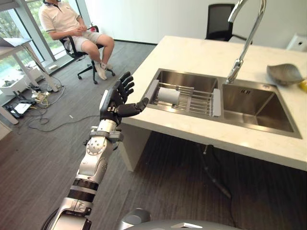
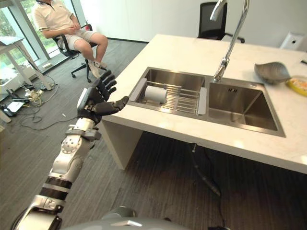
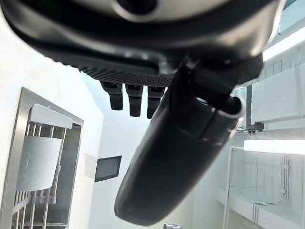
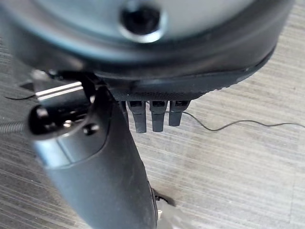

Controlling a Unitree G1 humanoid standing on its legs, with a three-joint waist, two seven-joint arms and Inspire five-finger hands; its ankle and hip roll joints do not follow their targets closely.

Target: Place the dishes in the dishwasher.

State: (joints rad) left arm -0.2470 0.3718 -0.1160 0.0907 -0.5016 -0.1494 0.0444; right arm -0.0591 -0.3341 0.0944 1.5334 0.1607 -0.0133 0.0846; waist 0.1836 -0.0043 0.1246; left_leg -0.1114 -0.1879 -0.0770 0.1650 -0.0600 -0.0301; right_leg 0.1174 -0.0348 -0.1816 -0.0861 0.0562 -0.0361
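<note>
A white cup [image 1: 169, 96] lies on its side on a wire rack [image 1: 192, 98] set across the left basin of a steel sink [image 1: 259, 108]. The cup's long axis runs along the sink, its mouth toward the faucet [image 1: 245, 40]. No writing on it can be read. The left hand [image 1: 116, 100] hovers empty at the pale desk [image 1: 192, 52] corner, fingers spread. The right hand [image 4: 143, 95] hangs over the floor, fingers straight. A grey bowl [image 1: 285, 73] sits beyond the sink. A person [image 1: 67, 21] sits in a chair.

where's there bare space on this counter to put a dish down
Bare: the counter behind the sink, and its front strip. Crowded: the left basin, with a rack holding a white cup; the right end has a grey dish.
</note>
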